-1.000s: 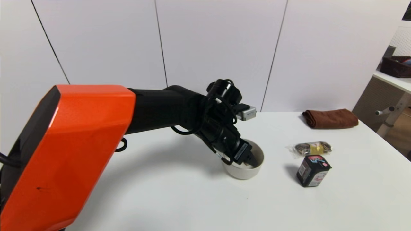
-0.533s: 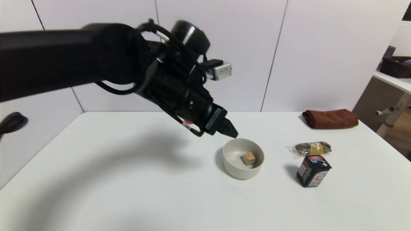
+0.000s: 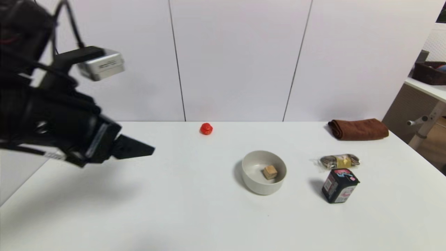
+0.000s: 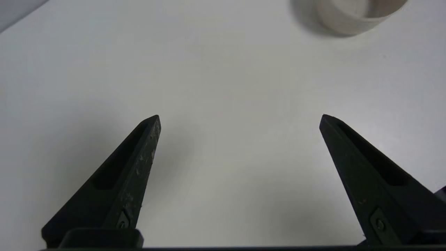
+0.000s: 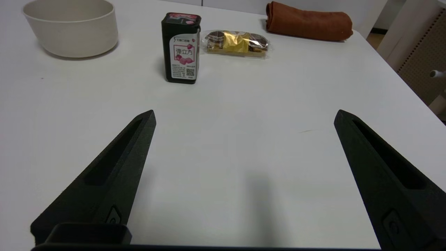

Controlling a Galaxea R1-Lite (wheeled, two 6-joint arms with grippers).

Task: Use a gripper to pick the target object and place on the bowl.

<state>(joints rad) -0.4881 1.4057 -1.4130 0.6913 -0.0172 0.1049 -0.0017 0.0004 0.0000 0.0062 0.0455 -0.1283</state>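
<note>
Our left gripper (image 3: 148, 150) has pulled back left off the bowl (image 3: 263, 184), jaws released; the cube (image 3: 270, 172) sits inside. Right gripper (image 5: 244, 118) hovers near, jaws released.

Matt bowl (image 3: 263, 172) holds a wooden cube (image 3: 270, 172) (faint seam), on smooth table (image 3: 195, 209).

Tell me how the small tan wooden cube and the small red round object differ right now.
The small tan wooden cube is boxy with flat faces; the small red round object is rounded. The cube lies inside the matte grey-white bowl; the red object sits on the bare white table, near its far edge by the wall. The cube is pale tan; the red object is bright red. Both are far smaller than the bowl, and neither is held by a gripper.
</note>
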